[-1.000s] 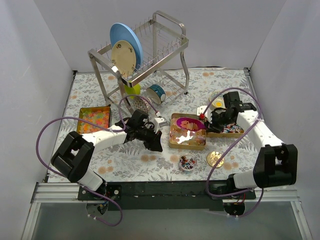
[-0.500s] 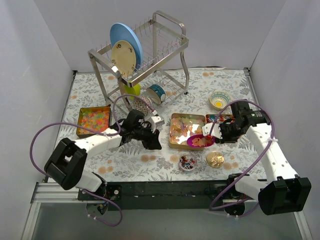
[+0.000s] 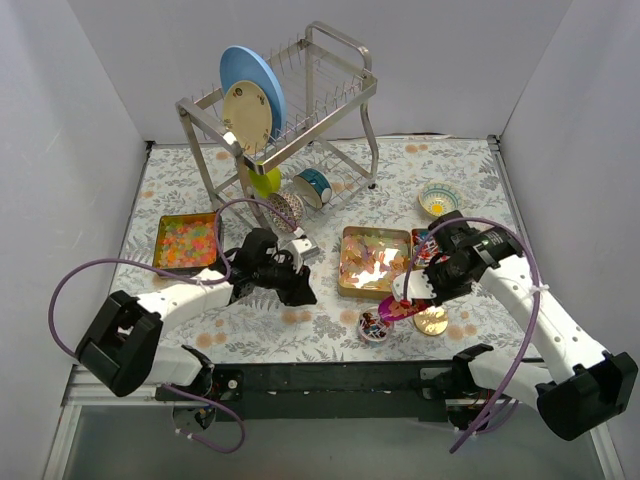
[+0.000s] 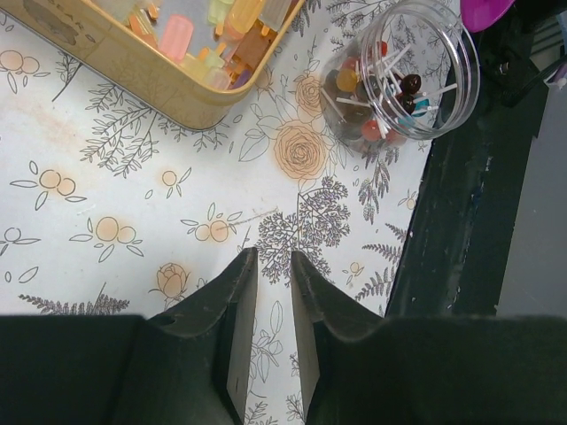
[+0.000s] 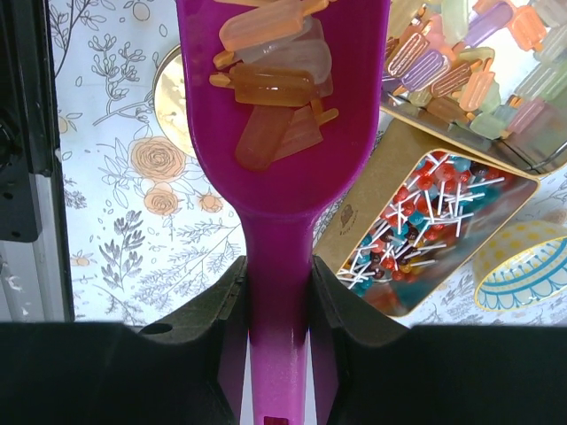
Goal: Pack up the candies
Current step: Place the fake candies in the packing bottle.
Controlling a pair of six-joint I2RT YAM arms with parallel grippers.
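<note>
Left wrist: tin [image 4: 168, 102] lettering perhaps "EAM"; left gripper [image 4: 273, 257] ajar, right gripper [image 5: 277, 266] on scoop [image 5: 283, 190].

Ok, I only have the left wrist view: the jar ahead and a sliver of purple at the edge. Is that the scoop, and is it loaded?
Observer: Yes. The scoop carries a heap of orange gummies.
Operator: What's holding it?
Observer: The right jaws, clamped on its handle.
Operator: And where's the lid?
Observer: The gold lid lies flat just right of the jar.
</note>
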